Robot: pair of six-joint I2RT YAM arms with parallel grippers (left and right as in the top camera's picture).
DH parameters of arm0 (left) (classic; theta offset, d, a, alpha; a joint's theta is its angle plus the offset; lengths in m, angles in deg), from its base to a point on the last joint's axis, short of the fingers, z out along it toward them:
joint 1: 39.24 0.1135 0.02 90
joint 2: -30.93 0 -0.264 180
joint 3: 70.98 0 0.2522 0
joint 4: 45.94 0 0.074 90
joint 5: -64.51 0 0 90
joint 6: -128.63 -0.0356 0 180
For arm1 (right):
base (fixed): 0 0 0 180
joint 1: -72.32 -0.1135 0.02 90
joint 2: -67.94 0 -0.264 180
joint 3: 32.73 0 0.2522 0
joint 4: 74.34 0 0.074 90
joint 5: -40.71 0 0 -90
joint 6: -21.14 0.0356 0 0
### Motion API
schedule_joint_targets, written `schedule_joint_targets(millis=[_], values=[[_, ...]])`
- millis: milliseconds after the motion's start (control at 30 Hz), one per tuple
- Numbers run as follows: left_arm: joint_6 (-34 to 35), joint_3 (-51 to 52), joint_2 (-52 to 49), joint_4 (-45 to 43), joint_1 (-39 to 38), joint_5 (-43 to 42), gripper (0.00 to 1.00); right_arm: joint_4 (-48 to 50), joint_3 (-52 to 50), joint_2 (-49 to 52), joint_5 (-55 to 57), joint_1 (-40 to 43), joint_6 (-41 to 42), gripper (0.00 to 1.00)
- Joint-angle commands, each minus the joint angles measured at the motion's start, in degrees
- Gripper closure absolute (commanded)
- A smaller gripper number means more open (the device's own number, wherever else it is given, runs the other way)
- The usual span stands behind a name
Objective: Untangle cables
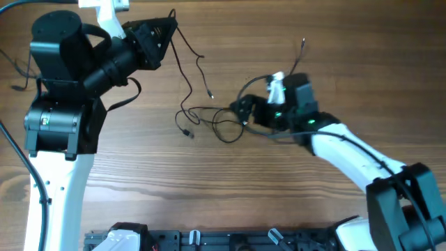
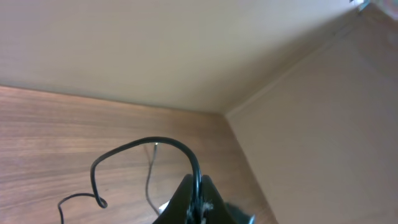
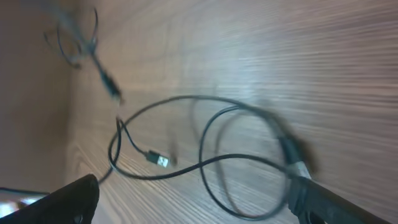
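Over the wooden bench (image 1: 209, 188), raised at upper left of the overhead view with the left claw (image 2: 199, 185) pinched together on 1 strand of the cables (image 1: 212, 117), likely to draw it clear of the loops lying mid-frame, and held low just right of them with the right claw (image 3: 193, 202) spread apart, seemingly ready for another strand.

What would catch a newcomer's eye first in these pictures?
At the upper left of the overhead view, the left gripper is shut on a thin black cable that arches from its tip and trails down to the table. Mid-table, the right gripper hangs open over loose loops of black wire, one ending in a silvery plug.
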Motion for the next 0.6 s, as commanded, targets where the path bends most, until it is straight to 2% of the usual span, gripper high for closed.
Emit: schedule_joint_targets(millis=[0,167,333,367,400,433,467,500,567], values=[[3.2,-0.1,0.1,-1.7,0.4,-1.5,0.96,1.3,0.7,1.1,8.2,-5.3,-13.6,0.0],[3.2,-0.1,0.1,-2.1,0.4,-1.1,0.96,1.2,0.7,3.5,8.5,-9.9,-25.3,0.0],[4.0,-0.1,0.1,-2.1,0.4,-1.1,0.96,9.1,0.7,8.8,8.3,-12.5,-27.1,0.01],[4.6,-0.1,0.1,-2.1,0.4,-1.1,0.96,11.5,0.7,10.1,8.3,-12.8,-27.2,0.07],[4.7,-0.1,0.1,-2.1,0.4,-1.1,0.96,15.0,0.7,11.7,8.4,-13.1,-27.3,0.23],[4.7,-0.1,0.1,-2.1,0.4,-1.1,0.96,17.4,0.8,12.8,8.3,-13.1,-27.6,0.48],[4.7,-0.1,0.2,-2.1,0.4,-1.1,0.96,19.1,0.8,13.5,8.4,-13.1,-28.0,0.77],[4.7,-0.1,0.2,-1.9,0.4,-1.1,0.96,20.2,0.8,13.8,8.6,-13.0,-28.7,0.95],[4.7,-0.1,0.4,-1.8,0.7,-1.1,0.96,20.6,0.8,13.6,10.7,-12.4,-28.5,0.96]])
